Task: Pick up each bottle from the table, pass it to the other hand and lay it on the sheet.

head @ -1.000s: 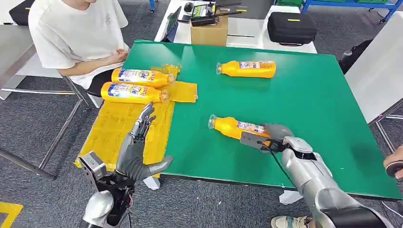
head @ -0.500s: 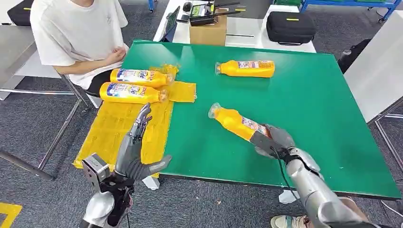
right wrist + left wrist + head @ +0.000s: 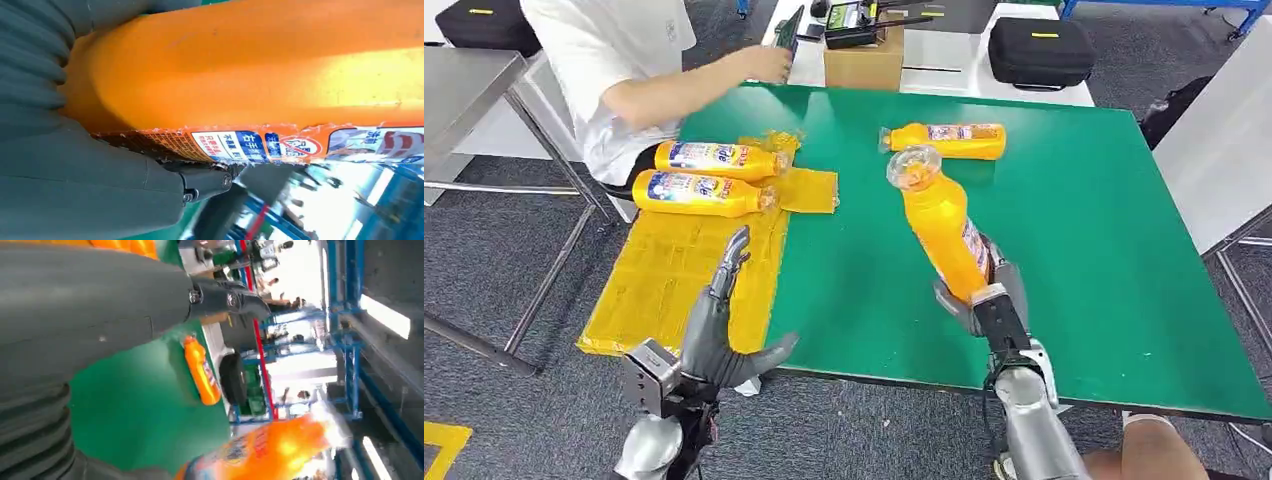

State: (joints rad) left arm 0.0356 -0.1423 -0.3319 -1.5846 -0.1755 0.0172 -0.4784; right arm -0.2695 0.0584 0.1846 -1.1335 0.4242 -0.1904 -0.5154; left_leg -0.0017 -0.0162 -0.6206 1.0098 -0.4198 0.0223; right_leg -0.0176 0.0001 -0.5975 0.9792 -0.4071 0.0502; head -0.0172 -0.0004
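My right hand grips the lower body of an orange bottle and holds it lifted above the green table, clear cap end tilted up and away from me. The right wrist view shows the same bottle close up against the palm. My left hand is open, fingers stretched out, over the near part of the yellow sheet at the table's left edge. Two orange bottles lie side by side on the sheet's far end. Another bottle lies on the table at the back.
A person in a white shirt sits at the table's far left corner, one arm reaching toward a cardboard box behind the table. A black case sits on the white surface behind. A metal table stands left.
My right hand has lifted the bottle off the table and swung it upright and toward the middle. The person has leaned and reached toward the back. The left hand has hardly moved.
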